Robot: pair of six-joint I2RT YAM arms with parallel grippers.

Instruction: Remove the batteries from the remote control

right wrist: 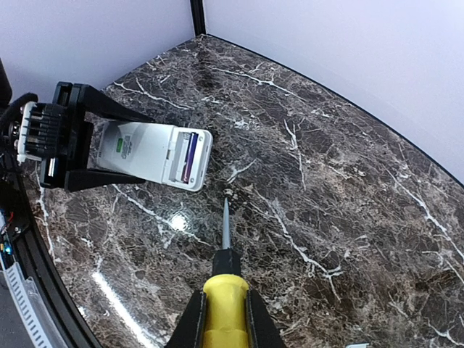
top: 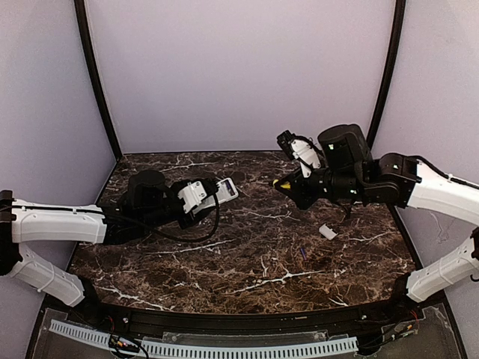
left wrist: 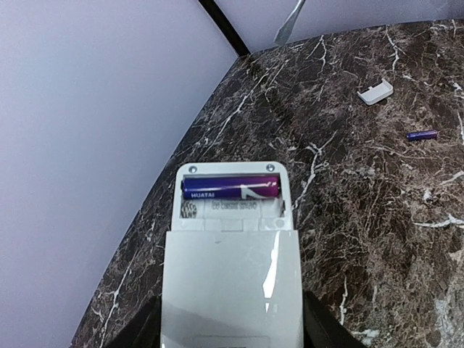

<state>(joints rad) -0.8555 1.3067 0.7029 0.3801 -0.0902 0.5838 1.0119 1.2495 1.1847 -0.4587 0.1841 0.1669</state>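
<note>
**One battery out, one still in the remote**

On the dark marble table [top: 247, 262] a small white cover piece [left wrist: 375, 92] lies on the right half. A loose battery [left wrist: 421, 135], purple, lies near it on the side toward the arm bases, touching nothing. Pale walls close in the table on three sides. Nothing stands between the two arms.

The left arm reaches in low from the left edge, its forearm almost level and its wrist pointing to the right. The right arm comes in from the right with its elbow raised and its wrist turned toward the left arm.

The left gripper [right wrist: 127, 152] has its jaws partly closed on the two long sides of the remote control [left wrist: 232, 275]. The remote is held with its plain back up and its battery bay uncovered at the far end. A seated battery [left wrist: 232, 188] lies across the far slot of the bay. The near slot shows only its spring.

The right gripper [right wrist: 226, 330] is clamped tight on the yellow handle of a screwdriver [right wrist: 225, 279]. The blade points at the open end of the remote and stops short of it, over bare table.
</note>
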